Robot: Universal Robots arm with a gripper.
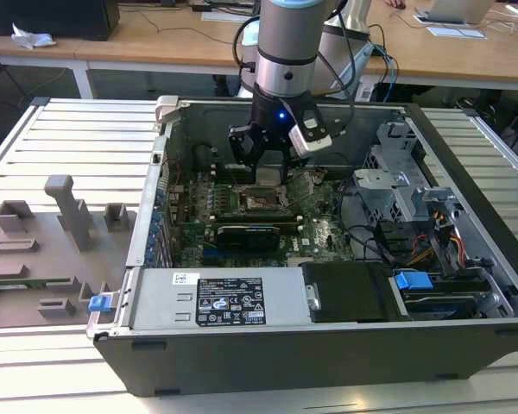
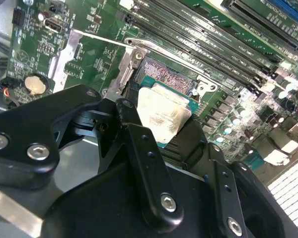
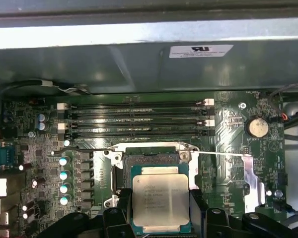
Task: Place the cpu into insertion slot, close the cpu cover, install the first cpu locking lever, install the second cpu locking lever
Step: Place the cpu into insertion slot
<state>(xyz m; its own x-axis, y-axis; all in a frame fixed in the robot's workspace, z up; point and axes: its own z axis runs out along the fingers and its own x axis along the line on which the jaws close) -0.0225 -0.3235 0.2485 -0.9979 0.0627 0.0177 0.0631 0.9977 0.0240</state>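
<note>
Now my tool (image 3: 160, 220) grips the cpu (image 3: 160, 201) by two opposite edges, flat, metal top up, squared with the slot (image 3: 146, 159) below; the case (image 1: 242, 354) sits on a slatted worktop (image 1: 69, 129).

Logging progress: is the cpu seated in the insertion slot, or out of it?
Out: the tool grips the cpu by its edges, and the insertion slot lies partly uncovered.

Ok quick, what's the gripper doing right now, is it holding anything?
Gripper: closed on the cpu, gripping it by two opposite edges, close to the insertion slot.
</note>
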